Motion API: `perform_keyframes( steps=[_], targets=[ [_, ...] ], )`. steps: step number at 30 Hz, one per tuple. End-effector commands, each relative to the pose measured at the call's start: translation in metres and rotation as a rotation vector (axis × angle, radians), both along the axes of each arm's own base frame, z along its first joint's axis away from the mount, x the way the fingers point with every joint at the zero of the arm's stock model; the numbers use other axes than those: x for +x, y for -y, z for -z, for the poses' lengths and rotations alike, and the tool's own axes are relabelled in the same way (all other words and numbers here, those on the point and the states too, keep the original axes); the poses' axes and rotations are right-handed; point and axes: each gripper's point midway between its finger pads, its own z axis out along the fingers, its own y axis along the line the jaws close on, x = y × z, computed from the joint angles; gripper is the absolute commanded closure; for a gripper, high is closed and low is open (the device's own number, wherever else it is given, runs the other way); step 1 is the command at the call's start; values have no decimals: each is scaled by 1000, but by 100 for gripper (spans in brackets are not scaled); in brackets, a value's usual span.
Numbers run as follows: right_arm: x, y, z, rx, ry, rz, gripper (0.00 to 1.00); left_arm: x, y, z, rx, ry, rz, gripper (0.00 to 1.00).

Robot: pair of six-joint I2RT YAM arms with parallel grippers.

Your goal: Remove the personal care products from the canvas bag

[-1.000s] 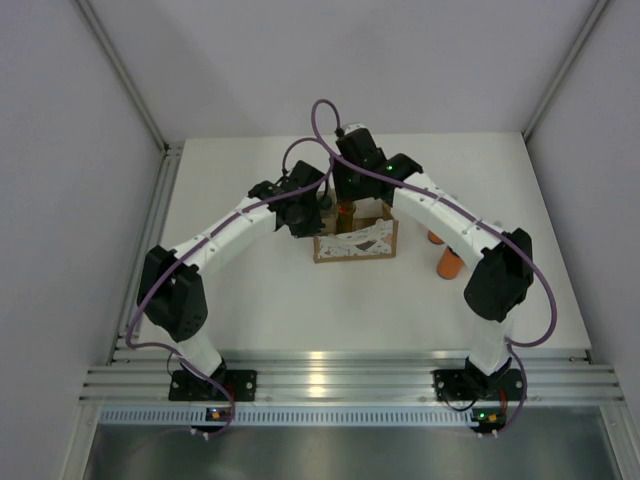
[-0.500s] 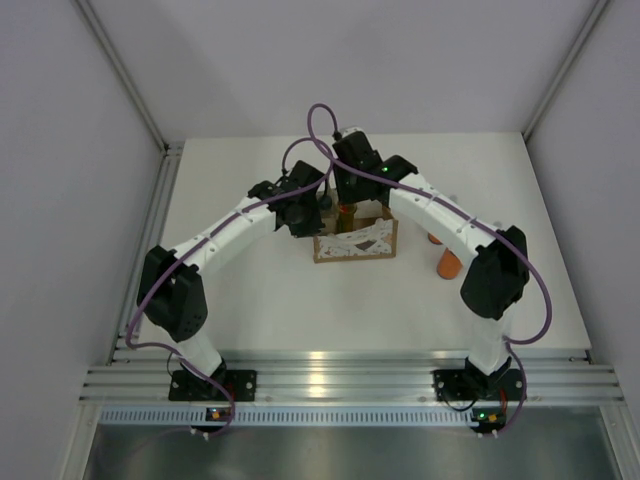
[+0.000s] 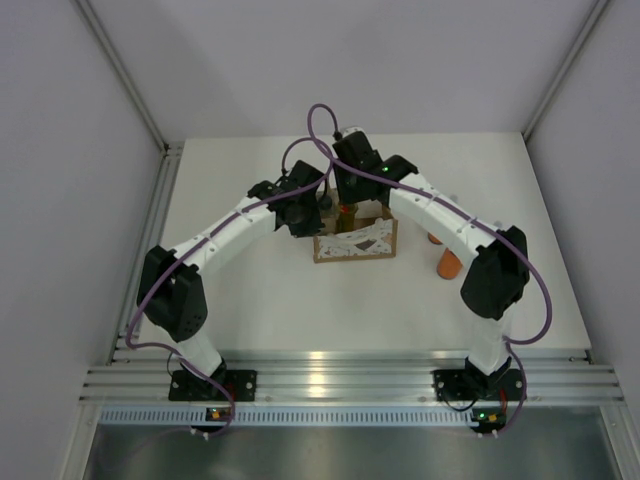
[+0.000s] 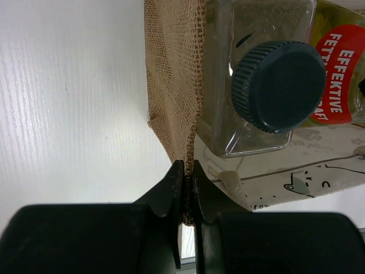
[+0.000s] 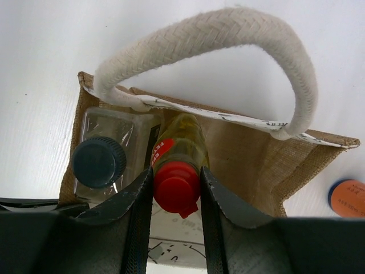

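The right hand (image 5: 175, 171) slants down over the open canvas bag (image 5: 239, 148), its two fingers pressed against either side of the red cap (image 5: 174, 191) of the yellow-green bottle (image 5: 181, 134). That bottle stands upright inside the bag, long axis vertical, cap pointing up into the hand. Just to the left of this hand, in the same bag, the clear bottle (image 5: 97, 128) also stands upright, its dark cap (image 5: 100, 161) facing upward. A cream rope handle (image 5: 256, 40) arches over the bag's far rim, beyond the fingers. The left hand (image 4: 187, 171) is closed tight on the bag's woven side edge, pinching the cloth between its fingertips, with the clear bottle just ahead and to its right. Off to the right hand's right, an orange bottle (image 5: 348, 198) sits outside the bag on the white desk (image 3: 250, 290), showing its round top.
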Motion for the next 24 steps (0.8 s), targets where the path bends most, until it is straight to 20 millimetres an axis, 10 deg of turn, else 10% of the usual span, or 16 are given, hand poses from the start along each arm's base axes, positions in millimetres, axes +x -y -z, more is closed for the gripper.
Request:
perform_keyframes(
  steps=[1, 24],
  targets=[
    [-5, -3, -59, 70, 110, -5, 100, -5, -6, -16, 0, 17, 13, 92],
    [-30, 22, -173, 182, 276, -9, 100, -4, -3, -13, -1, 9, 16, 93]
  ],
)
